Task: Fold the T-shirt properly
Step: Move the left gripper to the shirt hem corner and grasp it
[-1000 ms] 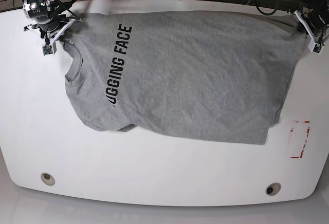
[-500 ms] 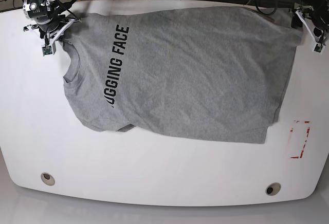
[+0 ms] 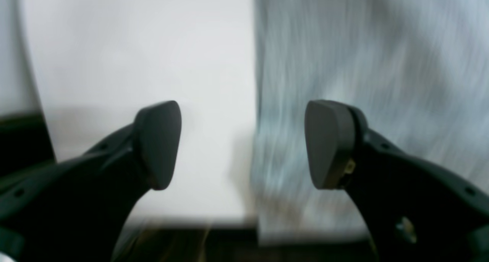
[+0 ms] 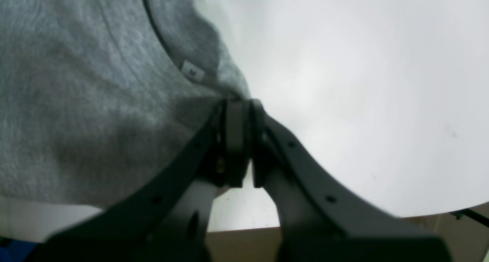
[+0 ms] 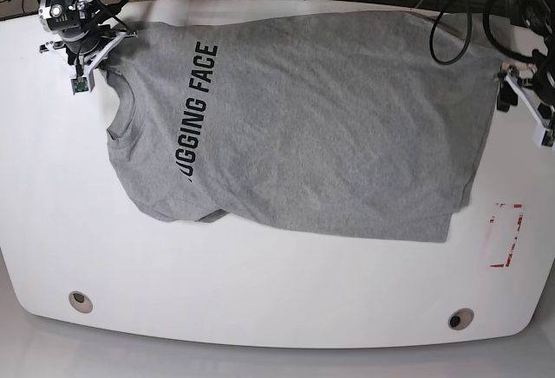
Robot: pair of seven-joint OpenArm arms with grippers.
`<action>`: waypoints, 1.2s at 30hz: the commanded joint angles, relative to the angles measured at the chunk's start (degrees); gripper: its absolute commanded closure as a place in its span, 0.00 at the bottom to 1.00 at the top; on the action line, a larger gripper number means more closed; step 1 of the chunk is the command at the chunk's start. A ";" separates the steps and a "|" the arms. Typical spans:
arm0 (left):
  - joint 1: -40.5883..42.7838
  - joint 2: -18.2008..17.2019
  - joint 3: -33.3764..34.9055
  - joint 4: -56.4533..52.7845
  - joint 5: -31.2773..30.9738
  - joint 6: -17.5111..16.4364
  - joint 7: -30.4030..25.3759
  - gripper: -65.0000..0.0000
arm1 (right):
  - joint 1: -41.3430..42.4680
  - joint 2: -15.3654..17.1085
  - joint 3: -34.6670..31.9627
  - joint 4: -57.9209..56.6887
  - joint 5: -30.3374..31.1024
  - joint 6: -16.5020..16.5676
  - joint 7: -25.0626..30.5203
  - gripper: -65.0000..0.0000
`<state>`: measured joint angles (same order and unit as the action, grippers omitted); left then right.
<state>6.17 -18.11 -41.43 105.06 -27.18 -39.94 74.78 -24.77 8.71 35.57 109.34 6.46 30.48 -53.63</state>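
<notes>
The grey T-shirt (image 5: 321, 127) lies spread over the white table (image 5: 260, 283), black lettering (image 5: 198, 109) near its left end and its lower part doubled under. My right gripper (image 5: 97, 59) sits at the far left corner, shut on the cloth beside the neck. In the right wrist view the closed gripper (image 4: 238, 139) pinches the T-shirt (image 4: 76, 101) just below the collar tag (image 4: 192, 71). My left gripper (image 5: 520, 101) hovers open at the shirt's right edge. Between its fingers (image 3: 158, 143) there is nothing, with the T-shirt (image 3: 363, 63) edge lying below the gap.
A red-outlined mark (image 5: 506, 235) sits on the table near the right edge. Two round holes (image 5: 80, 301) (image 5: 460, 319) are near the front edge. Cables (image 5: 451, 14) hang along the far edge behind the shirt.
My left gripper opened, let go of the shirt's far right corner and moved toward the front along the right edge. The corner now lies flat. The right gripper has stayed put.
</notes>
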 commanded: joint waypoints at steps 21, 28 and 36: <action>-28.55 -3.83 10.35 -43.03 -0.65 8.60 -21.82 0.26 | 2.40 -1.46 0.43 -3.98 0.35 -0.19 1.01 1.00; -32.94 -5.14 15.80 -57.89 -0.65 8.60 -31.84 0.26 | 3.19 -1.46 0.60 -4.06 0.35 -0.19 1.01 1.00; -36.90 -5.14 21.08 -68.18 -0.65 8.60 -36.76 0.26 | 3.98 -1.37 0.60 -4.06 0.27 -0.19 1.01 1.00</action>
<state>-28.10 -22.35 -21.58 37.67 -27.33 -31.07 39.11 -20.99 6.52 35.79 104.40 6.31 30.28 -53.39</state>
